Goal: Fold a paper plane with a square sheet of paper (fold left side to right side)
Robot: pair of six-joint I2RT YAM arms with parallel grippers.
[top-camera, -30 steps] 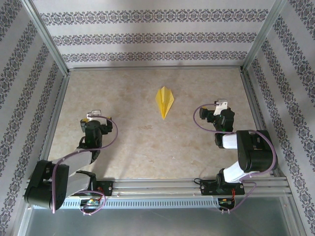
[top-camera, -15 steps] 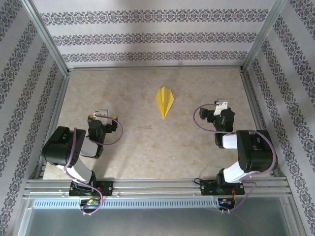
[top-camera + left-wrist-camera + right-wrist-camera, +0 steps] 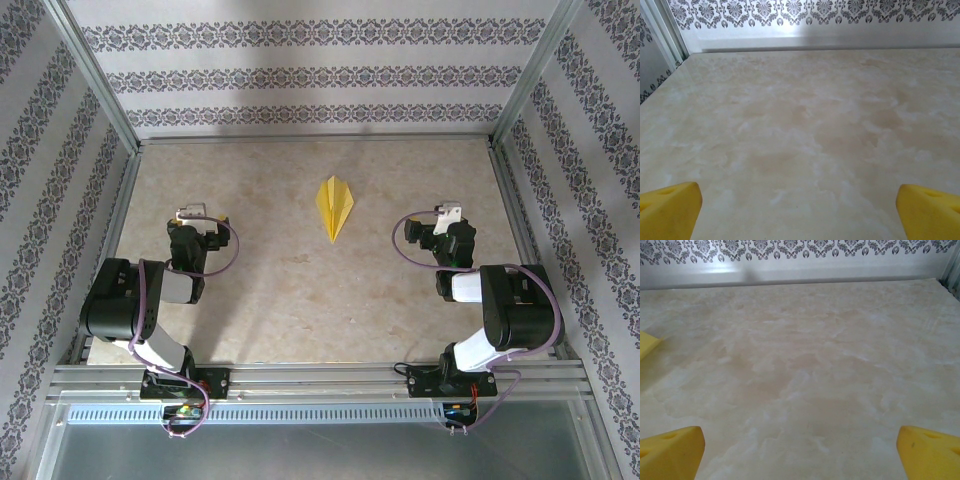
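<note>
The square sheet of paper lies folded into a narrow yellow paper plane (image 3: 334, 207) on the beige table, its point toward the near edge. One yellow corner of it (image 3: 647, 344) shows at the left edge of the right wrist view. My left gripper (image 3: 190, 213) sits well to the plane's left, open, with bare table between its yellow fingertips (image 3: 670, 207). My right gripper (image 3: 450, 211) rests well to the plane's right, also open, holding nothing between its fingertips (image 3: 927, 450). Both grippers face the back wall.
Patterned walls with metal frame posts (image 3: 105, 90) close the table (image 3: 300, 290) in at the back and both sides. An aluminium rail (image 3: 320, 380) runs along the near edge by the arm bases. Purple cables (image 3: 405, 245) loop off each wrist.
The left arm has swung from low and stretched out at the near left to folded upright, and its gripper ended slightly farther back. The right arm and the plane have not moved.
</note>
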